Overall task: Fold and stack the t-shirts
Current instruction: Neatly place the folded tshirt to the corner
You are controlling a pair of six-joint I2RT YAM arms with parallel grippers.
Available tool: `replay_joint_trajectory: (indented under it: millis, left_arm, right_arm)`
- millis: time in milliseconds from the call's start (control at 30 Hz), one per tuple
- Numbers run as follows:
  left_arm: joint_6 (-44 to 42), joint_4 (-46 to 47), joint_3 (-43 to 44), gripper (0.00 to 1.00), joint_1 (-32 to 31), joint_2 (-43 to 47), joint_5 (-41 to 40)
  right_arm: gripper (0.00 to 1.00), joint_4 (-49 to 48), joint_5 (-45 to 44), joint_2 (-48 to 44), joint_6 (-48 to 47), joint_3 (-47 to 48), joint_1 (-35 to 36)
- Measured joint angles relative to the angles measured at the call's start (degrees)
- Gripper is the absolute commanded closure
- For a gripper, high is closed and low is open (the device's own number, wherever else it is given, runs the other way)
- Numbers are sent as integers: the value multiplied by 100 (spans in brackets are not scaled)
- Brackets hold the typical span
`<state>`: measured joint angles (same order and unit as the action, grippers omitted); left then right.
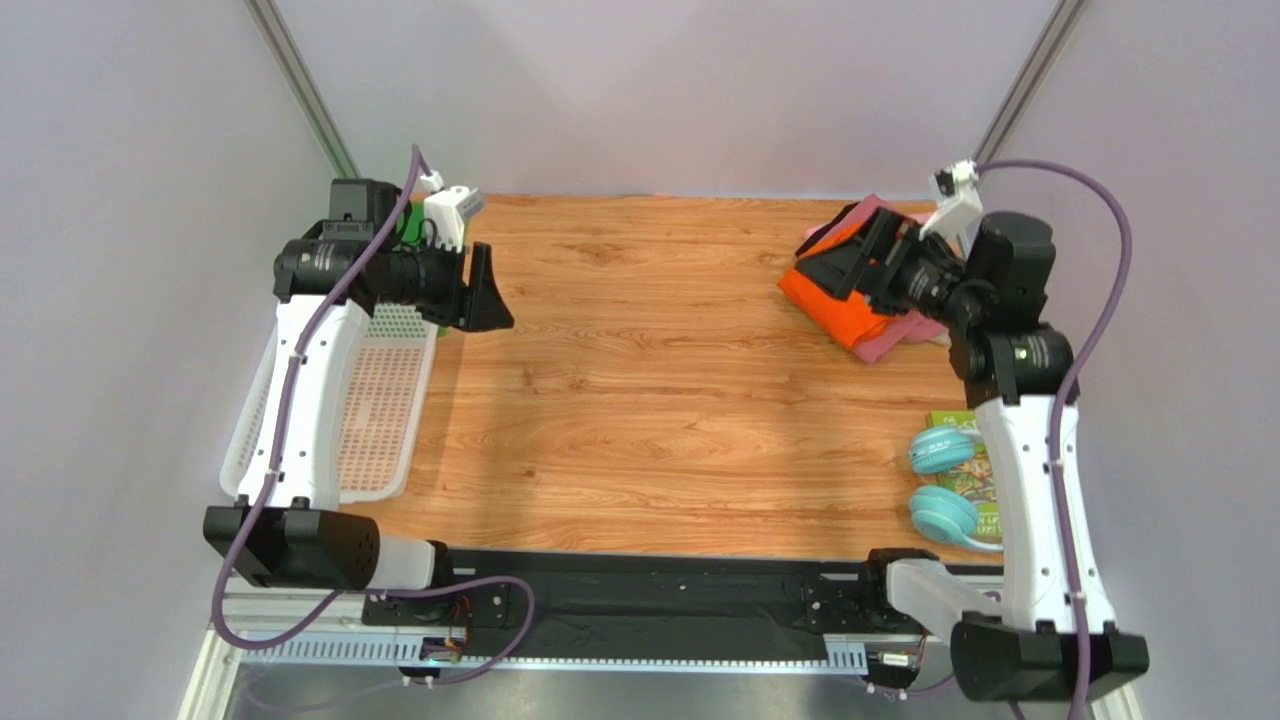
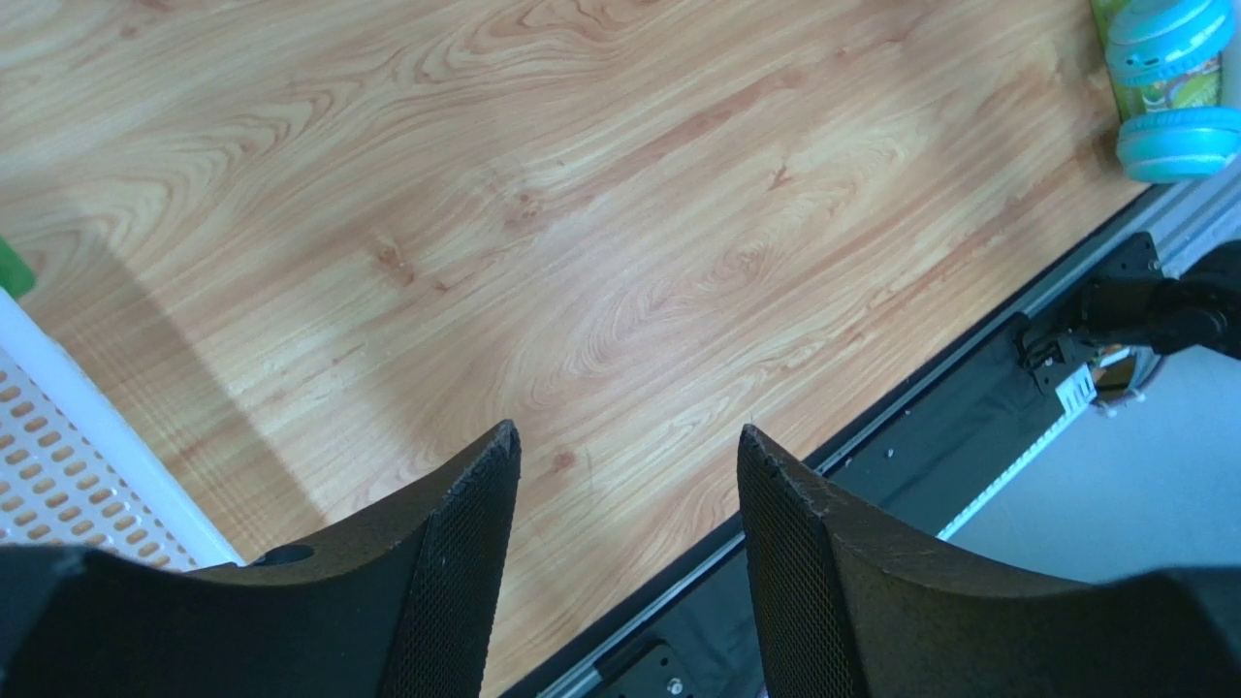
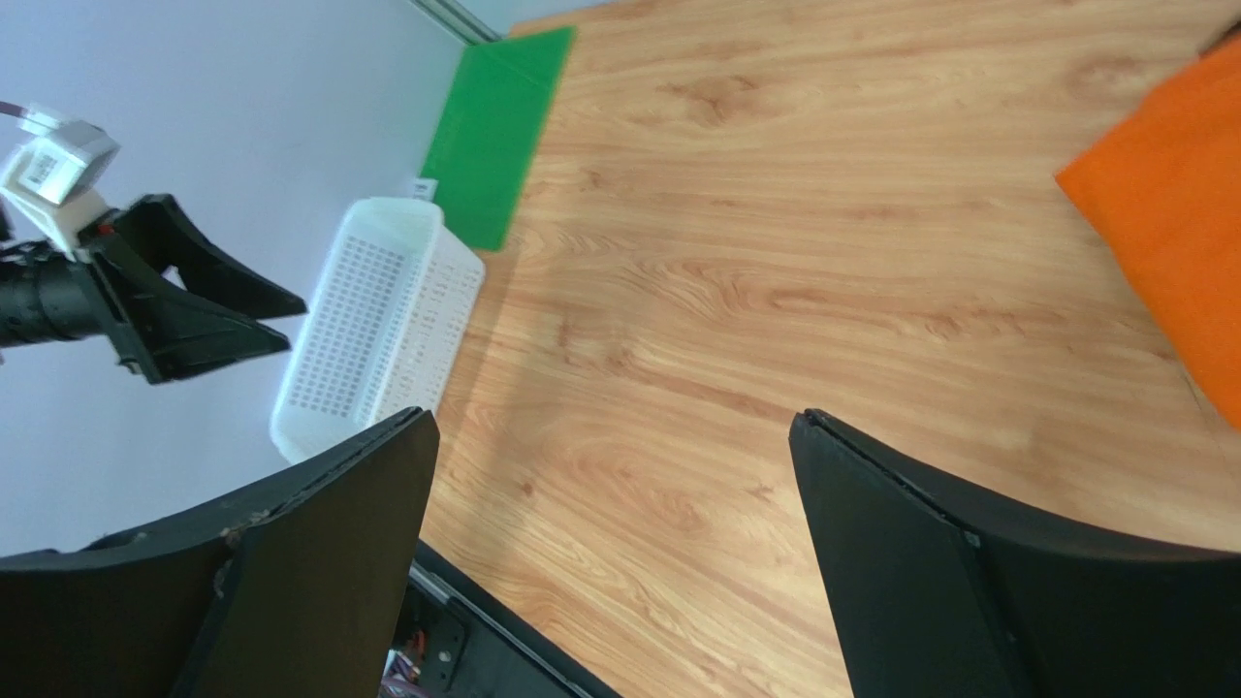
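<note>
Right pincer [image 3: 612, 422]: spread wide, empty, close by stacked t-shirts [image 1: 842, 300], far right of surface [image 1: 661, 390]. Left pincer [image 2: 627, 432]: parted, empty, by basket [image 1: 383, 390]. Advice: withdraw straight upward; avoid snagging orange top fold.

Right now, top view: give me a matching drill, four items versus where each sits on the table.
Items:
1. bright orange cloth t-shirt
2. white plastic mesh basket
3. turquoise plastic headphones
4. flat green plastic sheet

Places on the wooden table:
a. along the left edge
b. far-left corner
c. far right
d. near right

Pairs: 1-c, 2-a, 3-d, 4-b
</note>
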<state>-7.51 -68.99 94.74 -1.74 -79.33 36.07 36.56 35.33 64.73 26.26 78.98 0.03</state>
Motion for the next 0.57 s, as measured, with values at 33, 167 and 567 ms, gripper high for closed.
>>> replay_joint_trajectory:
  millis: [33,167,567]
  left_arm:
    - [44,101,-168,36,0,66,-44]
    - [166,542,-892,36,0,273,-229]
    - [212,1316,-1609,36,0,638,-579]
  right_arm:
    - [0,-15,-50,-267,-37,-258,-24]
    - [0,131,-179,-656,-87,-1222,11]
    - [0,299,-498,-570,-136,-2000,407]
